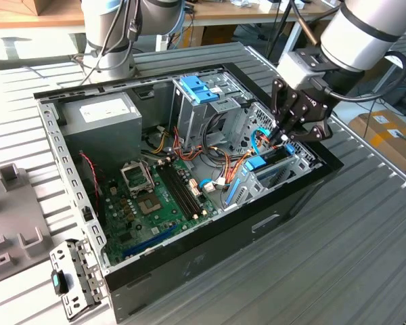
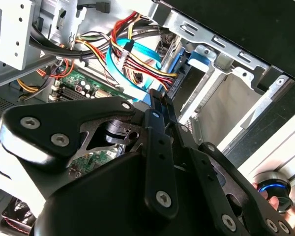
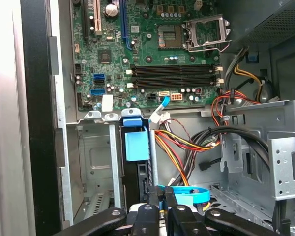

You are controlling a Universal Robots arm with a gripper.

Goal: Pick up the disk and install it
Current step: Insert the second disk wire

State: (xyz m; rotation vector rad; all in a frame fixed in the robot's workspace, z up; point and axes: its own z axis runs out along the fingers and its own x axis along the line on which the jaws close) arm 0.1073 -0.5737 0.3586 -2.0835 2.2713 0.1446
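The disk [image 1: 265, 164] stands on edge in the metal bay at the open computer case's corner on the exterior view's right, its blue rail [image 3: 136, 142] on top. My gripper [image 1: 282, 137] hangs straight over that bay, fingertips down at the disk's upper edge. In both wrist views the black fingers [image 3: 155, 199] are shut, with just a sliver of blue between the tips [image 2: 157, 101]. I cannot tell whether they pinch the rail or only rest on it. Most of the disk's body is hidden inside the bay.
A light-blue flat cable [image 3: 189, 194] and red-yellow wire bundles [image 3: 187, 142] run beside the fingers. The case also holds a grey power-supply box [image 1: 98, 115], a drive cage with a light-blue bracket [image 1: 199, 88] and the green motherboard [image 1: 155, 196]. A loose metal bracket [image 1: 71, 277] lies outside the case.
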